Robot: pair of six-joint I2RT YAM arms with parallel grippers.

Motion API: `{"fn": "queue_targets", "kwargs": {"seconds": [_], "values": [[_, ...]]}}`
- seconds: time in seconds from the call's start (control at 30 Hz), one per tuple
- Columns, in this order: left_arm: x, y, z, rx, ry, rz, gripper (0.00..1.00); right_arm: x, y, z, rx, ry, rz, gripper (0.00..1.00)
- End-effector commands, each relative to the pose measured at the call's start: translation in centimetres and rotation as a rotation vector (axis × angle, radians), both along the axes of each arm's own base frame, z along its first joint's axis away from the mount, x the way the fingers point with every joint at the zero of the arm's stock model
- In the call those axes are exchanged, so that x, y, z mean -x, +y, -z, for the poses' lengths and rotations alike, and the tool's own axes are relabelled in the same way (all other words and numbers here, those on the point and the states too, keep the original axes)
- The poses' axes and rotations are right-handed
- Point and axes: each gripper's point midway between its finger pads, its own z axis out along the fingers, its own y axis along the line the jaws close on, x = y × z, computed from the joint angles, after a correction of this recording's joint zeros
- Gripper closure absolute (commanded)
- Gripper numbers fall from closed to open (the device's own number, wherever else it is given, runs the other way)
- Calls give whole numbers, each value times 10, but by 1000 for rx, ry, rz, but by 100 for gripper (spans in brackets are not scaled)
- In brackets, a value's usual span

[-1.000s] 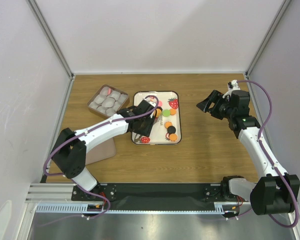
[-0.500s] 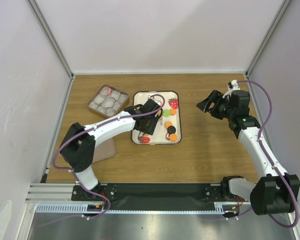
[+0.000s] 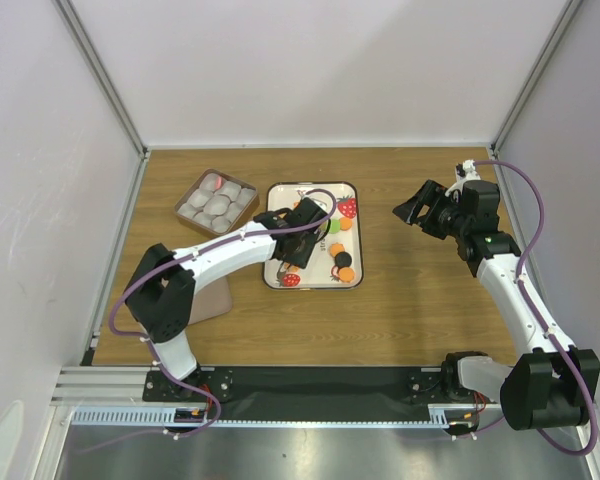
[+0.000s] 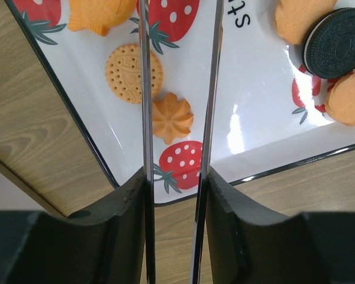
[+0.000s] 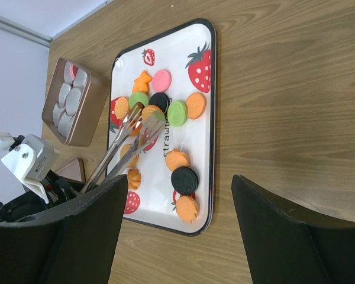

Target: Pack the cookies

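Cookies [image 5: 177, 112]: nearly all on the white strawberry tray [image 5: 196, 139], mid counter [image 3: 420, 300]. Orange, green, pink + black ones, some at the far part of the tray, some at the near right part.
Box [image 5: 87, 109]: far left, just beside the tray. Full of white paper cups [image 5: 68, 103].
Done: v. little, I think. One far cup [image 3: 212, 182] shows sth pink inside, maybe 1 cookie. The other cups look empty.
Left to do: approx. all the rest, moved from tray to box.
Left tool [image 4: 174, 183]: clamped on metal tongs [image 5: 129, 129], over the near left side of the tray.
Tongs: the two blades are apart. Tips are down by the green + orange cookies in the far half of the tray. Can't tell if a cookie is pinched.
Right tool [image 3: 410, 212]: wide open, holds nothing. It hangs in the air on the right, well apart from the tray.
Step now (my guess): going for the next cookie w/ the tongs.
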Motion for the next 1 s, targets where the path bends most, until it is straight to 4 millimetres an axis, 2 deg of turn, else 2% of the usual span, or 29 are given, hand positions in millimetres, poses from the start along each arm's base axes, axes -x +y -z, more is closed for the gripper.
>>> {"fn": "queue_targets", "kwargs": {"seconds": [0.0, 0.27, 0.47, 0.67, 0.73, 0.77, 0.87, 0.9, 0.97], "values": [[-13, -7, -23, 4, -65, 15, 60, -4, 0, -18, 4, -54, -3, 23], [-15, -6, -50, 16, -100, 28, 61, -3, -1, -20, 6, -61, -1, 23], [-20, 3, -80, 77, -151, -8, 61, -3, -1, -21, 4, -64, 0, 23], [-38, 51, -108, 132, -213, -150, 60, -3, 0, -21, -1, -61, -5, 23], [-50, 76, -112, 145, -237, -228, 59, -3, 0, -20, -3, -60, -5, 23], [-57, 95, -116, 151, -252, -283, 59, -3, 1, -20, -5, -58, -8, 23], [-67, 118, -111, 168, -248, -351, 59, -3, 2, -20, -8, -61, -12, 23], [-74, 133, -109, 165, -247, -394, 59, -3, 2, -21, -11, -63, -13, 23], [-81, 142, -105, 183, -238, -422, 59, -3, 3, -19, -10, -59, -15, 23]]}}
